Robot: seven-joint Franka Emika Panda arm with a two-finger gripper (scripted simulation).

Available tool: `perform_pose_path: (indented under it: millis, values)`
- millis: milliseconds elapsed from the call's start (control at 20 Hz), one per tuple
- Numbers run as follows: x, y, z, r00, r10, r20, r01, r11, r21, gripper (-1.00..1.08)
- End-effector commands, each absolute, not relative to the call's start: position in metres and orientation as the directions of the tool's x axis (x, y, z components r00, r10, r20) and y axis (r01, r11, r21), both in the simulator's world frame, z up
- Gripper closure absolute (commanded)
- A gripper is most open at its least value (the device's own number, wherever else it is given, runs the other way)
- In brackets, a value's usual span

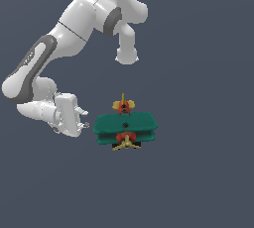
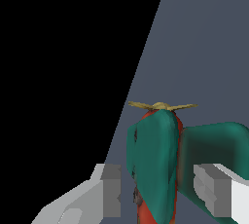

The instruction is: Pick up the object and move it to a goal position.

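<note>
The object, a toy biplane (image 1: 125, 127) with two dark green wings, a red body, a yellow propeller and a yellow tail, rests on the grey floor near the middle of the exterior view. My gripper (image 1: 85, 119) is low on the exterior view's left of it, lying sideways with its fingers pointing at the wing ends and a small gap left. It is open and holds nothing. In the wrist view the biplane (image 2: 153, 155) stands on edge ahead of the gripper (image 2: 160, 191), its wing ends showing between the two grey fingers (image 2: 111, 191).
The floor (image 1: 198, 182) is plain dark grey with nothing else on it. A bent section of my own arm (image 1: 126, 48) hangs above and behind the biplane. A black area fills one side of the wrist view.
</note>
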State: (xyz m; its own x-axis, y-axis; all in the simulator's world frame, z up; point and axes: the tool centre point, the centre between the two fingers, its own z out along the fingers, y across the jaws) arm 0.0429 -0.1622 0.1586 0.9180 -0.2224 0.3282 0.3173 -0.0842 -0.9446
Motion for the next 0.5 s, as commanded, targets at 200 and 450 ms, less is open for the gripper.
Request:
perform_pose_path:
  millis: [200,450]
  values:
    - [0.0420,-0.1532,0.1414,0.925,-0.214,0.313,0.304,-0.075,-0.950,-0.20]
    - [0.0421,-0.1524,0.1417,0.925,-0.212,0.314,0.305,-0.076,-0.949,-0.20]
